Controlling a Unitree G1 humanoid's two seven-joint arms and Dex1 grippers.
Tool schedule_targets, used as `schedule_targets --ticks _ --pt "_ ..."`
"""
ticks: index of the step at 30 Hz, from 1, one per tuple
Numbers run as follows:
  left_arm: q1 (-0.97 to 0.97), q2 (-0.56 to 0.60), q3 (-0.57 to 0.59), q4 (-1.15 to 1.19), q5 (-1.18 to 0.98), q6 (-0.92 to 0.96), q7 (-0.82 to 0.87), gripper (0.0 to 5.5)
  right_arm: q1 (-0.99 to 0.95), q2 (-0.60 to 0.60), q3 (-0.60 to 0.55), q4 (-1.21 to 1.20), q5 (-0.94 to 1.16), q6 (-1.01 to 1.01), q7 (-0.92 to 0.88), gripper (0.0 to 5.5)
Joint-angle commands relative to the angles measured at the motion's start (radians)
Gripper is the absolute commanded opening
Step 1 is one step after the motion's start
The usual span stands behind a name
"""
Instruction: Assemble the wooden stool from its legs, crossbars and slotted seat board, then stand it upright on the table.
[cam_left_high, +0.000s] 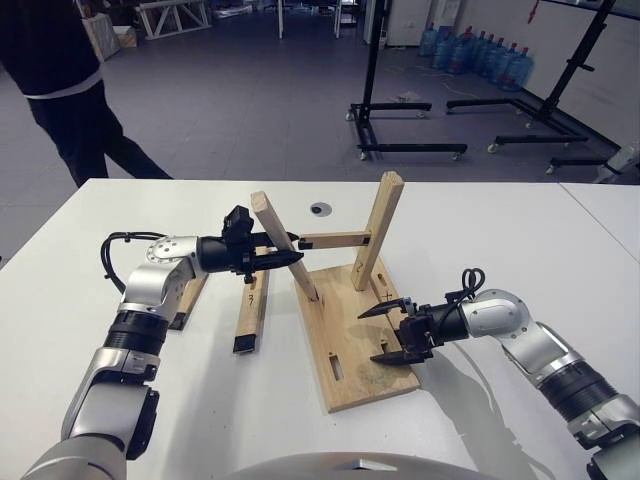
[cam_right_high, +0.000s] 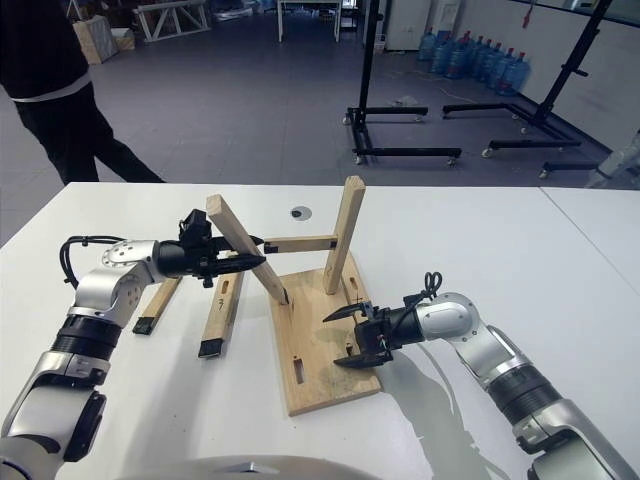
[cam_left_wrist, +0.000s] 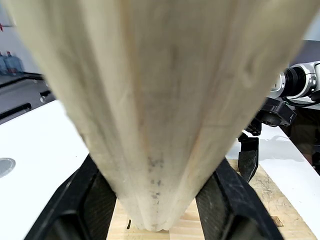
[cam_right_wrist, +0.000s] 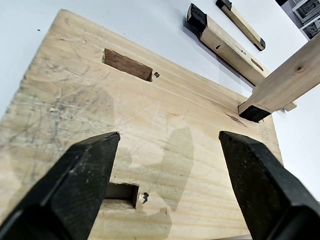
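Left gripper (cam_left_high: 285, 258) clamps tilted pale wooden leg (cam_left_high: 268, 215); best straightened into its slot while part-open right gripper (cam_left_high: 370, 335) hovers over slotted wooden seat board (cam_left_high: 345, 375) at 3 o'clock.

Left arm (cam_left_high: 150, 292), jaws clamped; right arm (cam_left_high: 545, 355), jaws part open.

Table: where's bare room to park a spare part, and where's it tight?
Bare: the table far right, past the upright leg and the open right gripper; the far-left corner too. Tight: around the seat board, where the left gripper clamps the leaning leg, and the strip left of it holding two loose wooden pieces.
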Motion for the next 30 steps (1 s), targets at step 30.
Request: schedule_targets --ticks 30 --pt "-0.148 -0.078 -0.201 0.546 0.239 -0.107 -0.146 2.01 0.005 0.078 0.044 -0.033 -0.105 0.071 -0.002 3.67"
